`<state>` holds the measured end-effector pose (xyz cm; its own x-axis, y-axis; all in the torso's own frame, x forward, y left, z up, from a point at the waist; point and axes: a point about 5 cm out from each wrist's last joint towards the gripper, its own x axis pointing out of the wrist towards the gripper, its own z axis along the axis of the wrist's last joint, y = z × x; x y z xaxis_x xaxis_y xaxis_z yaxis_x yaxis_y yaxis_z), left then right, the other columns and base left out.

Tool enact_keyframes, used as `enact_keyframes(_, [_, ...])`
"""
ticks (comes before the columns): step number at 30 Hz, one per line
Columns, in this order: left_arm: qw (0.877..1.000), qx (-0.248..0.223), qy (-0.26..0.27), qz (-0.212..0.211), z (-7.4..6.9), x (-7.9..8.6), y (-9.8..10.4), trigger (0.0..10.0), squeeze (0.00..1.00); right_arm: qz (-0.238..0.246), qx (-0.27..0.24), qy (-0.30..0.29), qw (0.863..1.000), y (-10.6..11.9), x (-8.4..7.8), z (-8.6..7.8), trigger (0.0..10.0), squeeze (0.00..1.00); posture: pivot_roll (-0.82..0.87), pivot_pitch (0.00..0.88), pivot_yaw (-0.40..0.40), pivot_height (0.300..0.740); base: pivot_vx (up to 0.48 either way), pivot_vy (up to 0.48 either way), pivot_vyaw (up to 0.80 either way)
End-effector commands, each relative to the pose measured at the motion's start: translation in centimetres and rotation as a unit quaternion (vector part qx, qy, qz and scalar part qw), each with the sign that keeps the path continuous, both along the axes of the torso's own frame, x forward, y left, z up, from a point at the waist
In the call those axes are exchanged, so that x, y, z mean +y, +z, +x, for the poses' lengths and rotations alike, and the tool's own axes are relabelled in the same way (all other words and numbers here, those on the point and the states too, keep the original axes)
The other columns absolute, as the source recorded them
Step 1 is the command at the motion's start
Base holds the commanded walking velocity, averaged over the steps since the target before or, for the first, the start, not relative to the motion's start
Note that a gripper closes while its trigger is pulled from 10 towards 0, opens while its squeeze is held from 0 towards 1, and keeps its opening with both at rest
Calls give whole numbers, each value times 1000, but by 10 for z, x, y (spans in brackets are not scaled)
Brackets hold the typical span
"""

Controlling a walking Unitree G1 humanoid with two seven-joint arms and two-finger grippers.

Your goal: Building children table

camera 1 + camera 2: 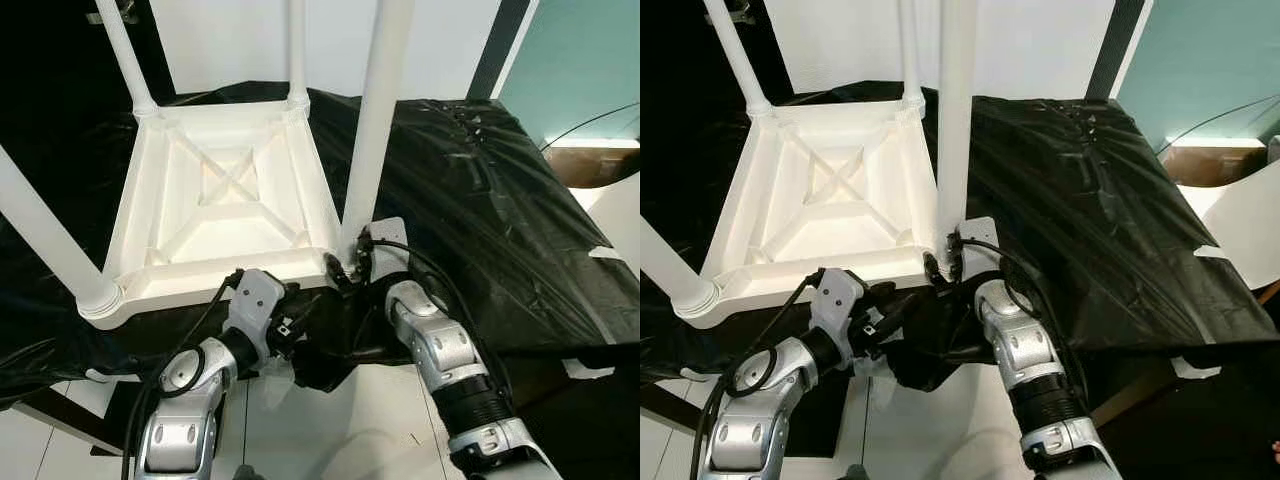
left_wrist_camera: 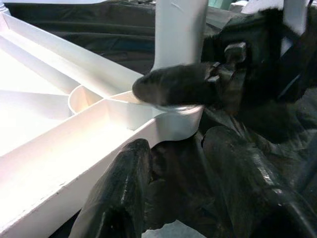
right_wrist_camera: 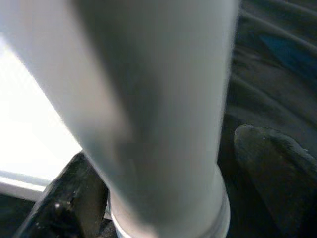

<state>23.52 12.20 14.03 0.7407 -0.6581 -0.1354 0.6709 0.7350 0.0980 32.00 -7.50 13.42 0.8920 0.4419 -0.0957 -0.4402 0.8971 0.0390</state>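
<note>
1. A small white plastic children's table (image 1: pixel 225 195) lies upside down on a surface draped in crinkled black plastic sheeting (image 1: pixel 480 200), its ribbed underside with a cross brace facing up.
2. Four round white plastic legs rise from its corners: the near-right leg (image 1: pixel 375 120), the near-left leg (image 1: pixel 45 240), the far-left leg (image 1: pixel 125 55) and the far-right leg (image 1: pixel 297 50).
3. The right gripper (image 1: pixel 350 262) is at the foot of the near-right leg, right where the leg meets the table's corner socket.
4. In the right wrist view that leg (image 3: pixel 158 109) stands between the two black fingers (image 3: pixel 277 163), one on each side of its base; the fingers are parted around it, and whether they press on it cannot be told.
5. The left gripper (image 1: pixel 300 320) is in front of the table's near edge, close to the same corner, with its silver forearm angled up from below.
6. In the left wrist view its two black fingers (image 2: pixel 124 193) are spread apart in front of the table's rim (image 2: pixel 99 148), holding nothing, and a finger of the right gripper (image 2: pixel 178 84) rests against the leg's collar above the corner.
7. Black cables loop from both wrists; a pale tiled floor (image 1: pixel 330 430) lies below the arms.
</note>
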Motion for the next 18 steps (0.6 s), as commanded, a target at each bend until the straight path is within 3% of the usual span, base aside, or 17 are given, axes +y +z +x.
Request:
enact_keyframes(1, [998,-10,66,2,4,4,2,10000,0,10,-15,37,999,4,-7,2,10000,1000,117,18,-66,740,0,0,0])
enact_keyframes(3, [998,-11,66,2,4,4,2,10000,0,6,-24,67,997,6,-12,4,10000,1000,117,15,-64,740,0,0,0])
enact_keyframes(4, [998,-11,66,2,4,4,2,10000,0,-1,-33,94,995,7,-17,7,10000,388,117,15,-64,740,0,0,0])
enact_keyframes(5, [998,-11,66,2,4,5,2,10000,0,-6,-39,112,993,9,-21,9,10000,388,117,15,-64,740,0,0,0])
enact_keyframes(6, [998,-12,66,2,4,5,2,10000,0,-7,-40,132,990,10,-23,12,10000,0,114,14,-60,740,0,0,0])
enact_keyframes(8, [998,-12,66,2,5,5,2,10000,0,-7,-40,144,989,11,-24,15,10000,0,114,14,-60,740,0,0,0])
enact_keyframes(12, [998,-13,64,5,7,6,3,10000,0,-36,-50,245,968,19,-14,24,10000,0,120,6,-55,740,0,0,0])
enact_keyframes(17, [998,-17,67,7,8,6,5,10000,0,-64,-41,295,952,18,-8,28,10000,0,134,0,-61,740,0,0,0])
enact_keyframes(18, [997,-18,70,7,8,7,5,10000,0,-73,-35,302,950,16,-8,29,3725,0,142,0,-67,740,0,0,0])
